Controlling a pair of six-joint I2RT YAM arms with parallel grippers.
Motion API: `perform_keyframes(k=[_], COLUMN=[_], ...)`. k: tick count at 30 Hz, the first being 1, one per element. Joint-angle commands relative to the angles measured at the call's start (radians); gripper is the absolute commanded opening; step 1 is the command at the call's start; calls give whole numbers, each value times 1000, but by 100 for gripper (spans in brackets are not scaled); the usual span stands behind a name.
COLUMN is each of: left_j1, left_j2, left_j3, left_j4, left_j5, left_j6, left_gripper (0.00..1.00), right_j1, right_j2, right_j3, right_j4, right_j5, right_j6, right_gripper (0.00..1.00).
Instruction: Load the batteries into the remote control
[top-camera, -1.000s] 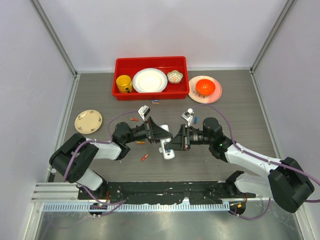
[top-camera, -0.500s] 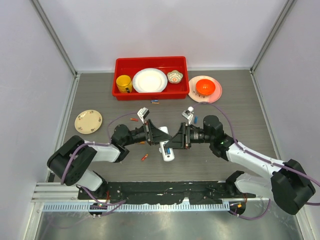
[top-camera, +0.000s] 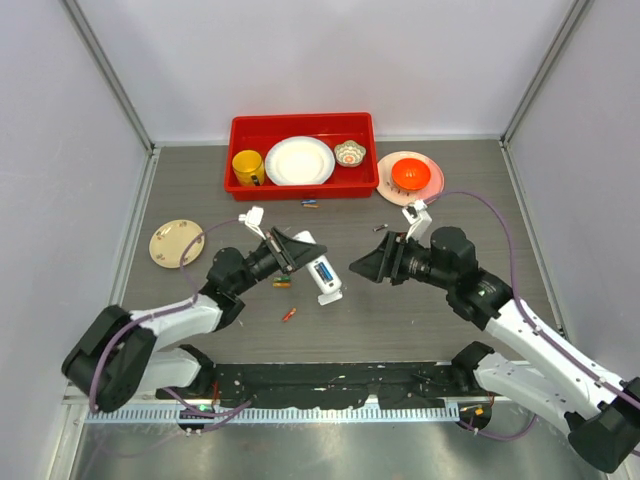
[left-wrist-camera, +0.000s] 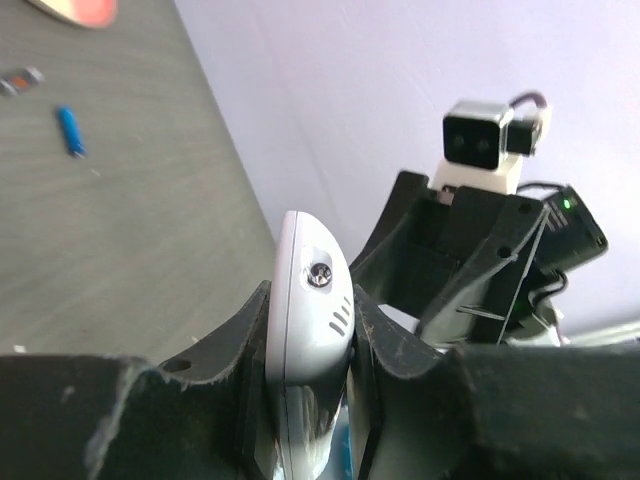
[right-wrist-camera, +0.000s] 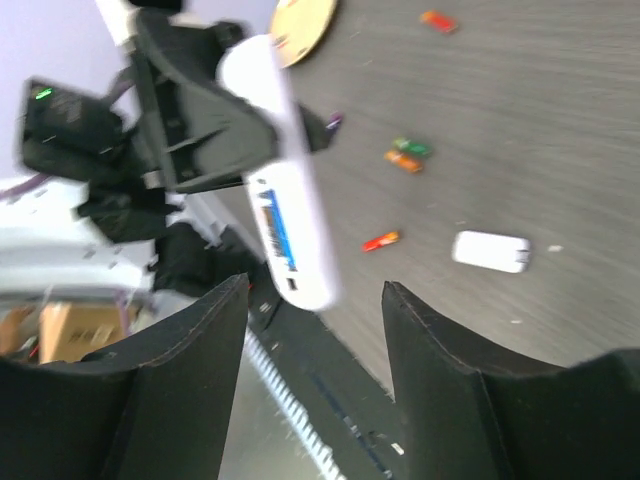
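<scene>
Grey wood-grain counter (top-camera: 440, 310) carries everything, with a red tray (top-camera: 240, 125) of crockery at its far edge.

The left hand (top-camera: 298, 250) is clenched on the remote control (top-camera: 323, 273). It pinches the slim white body by one end and holds it up off the counter at mid-table, with the battery slot turned toward the other arm. A blue strip shows in that slot in the top and right wrist views. It looks like one cell already seated, though the right wrist view is too blurred to be sure.

The right hand (top-camera: 360, 270) is released. Its fingers are spread wide with nothing between them, and it faces the remote from just beside it, not touching.

A short white cover piece (right-wrist-camera: 490, 251) lies flat on the counter below. Loose batteries are scattered around it:
- a red one (top-camera: 289, 315) toward the near edge
- a green and orange pair (top-camera: 283, 283) under the left arm
- a few more near the tray (top-camera: 309, 204)

By my reading, the work stands between cells: one seems to be in and more are to be fetched. The next move would take the empty right hand down to a loose battery. It would need to pinch the battery across its width, then line its long axis up with the slot. Meanwhile the left grasp should keep the remote steady, slot facing out.
</scene>
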Motion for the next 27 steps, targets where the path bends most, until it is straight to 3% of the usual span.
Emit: perform_keyframes(k=[1, 5, 8, 12, 18, 27], left_j1=[20, 29, 31, 32, 32, 32], left_j2=[-171, -313, -412, -550, -669, -765], left_j3=[-3, -30, -64, -125, -179, -192], left_j4=[-278, -394, -450, -492, -524, -587], left_j5=[-146, -153, -150, -156, -154, -137], left_j6=[156, 194, 193, 173, 162, 165], left_gripper=[0, 0, 0, 0, 0, 0], right_j1=[-2, 12, 81, 202, 287, 330], right_j2=[34, 142, 235, 359, 462, 647], right_j3=[-19, -65, -45, 28, 28, 88], right_j4=[-186, -116, -98, -99, 2, 63], right_j5=[326, 297, 372, 466, 486, 468], right_j6=[-87, -109, -147, -196, -159, -156], right_gripper=[57, 54, 51, 35, 15, 6])
